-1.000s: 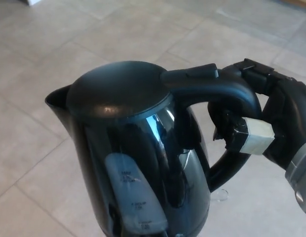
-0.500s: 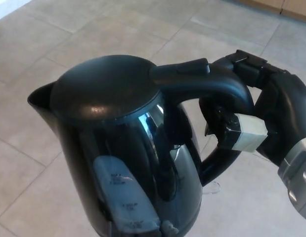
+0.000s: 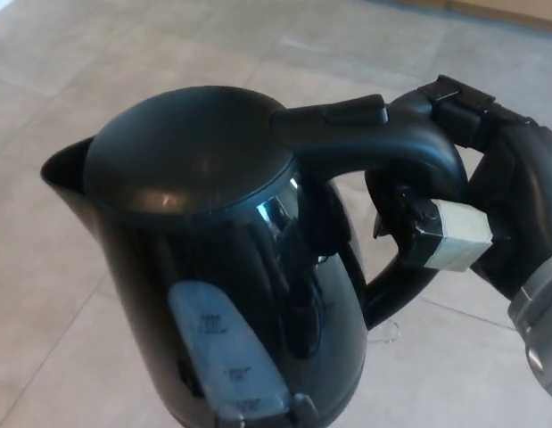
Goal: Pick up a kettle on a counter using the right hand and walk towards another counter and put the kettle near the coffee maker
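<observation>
Kettle (image 3: 231, 267) fills the left and centre of the head view, carried upright above tiled floor (image 3: 61, 116), spout to the left, lid closed, likely kept level to avoid spilling. Its handle arches rightward into the right hand (image 3: 490, 196), whose fingers (image 3: 445, 236) are wrapped through the loop, clamped firmly. No counter or coffee maker visible; carrying stage judged under way. Left hand not in view.
</observation>
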